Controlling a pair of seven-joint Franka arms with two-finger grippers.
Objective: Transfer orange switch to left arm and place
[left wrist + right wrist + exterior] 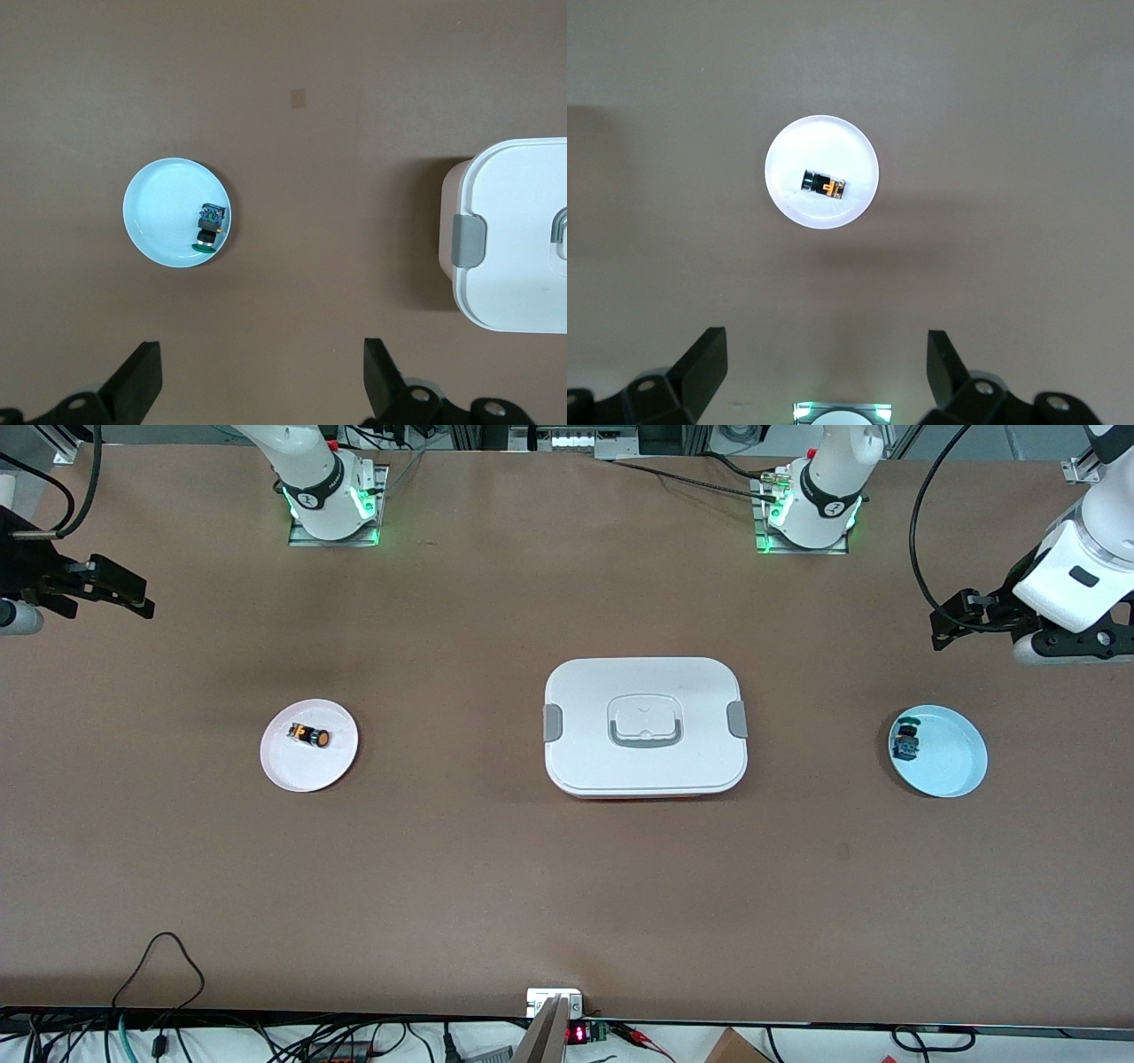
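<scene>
The orange switch lies on its side on a small white plate toward the right arm's end of the table. It also shows in the right wrist view on that plate. My right gripper is open and empty, up in the air over bare table at its end. The right wrist view shows its fingers wide apart. The white box stands shut at the table's middle. My left gripper hangs open and empty over the table's other end, fingers wide apart in the left wrist view.
A light blue plate lies toward the left arm's end and holds a small dark component with blue and green parts. Both show in the left wrist view, plate and component, with the box's end beside them.
</scene>
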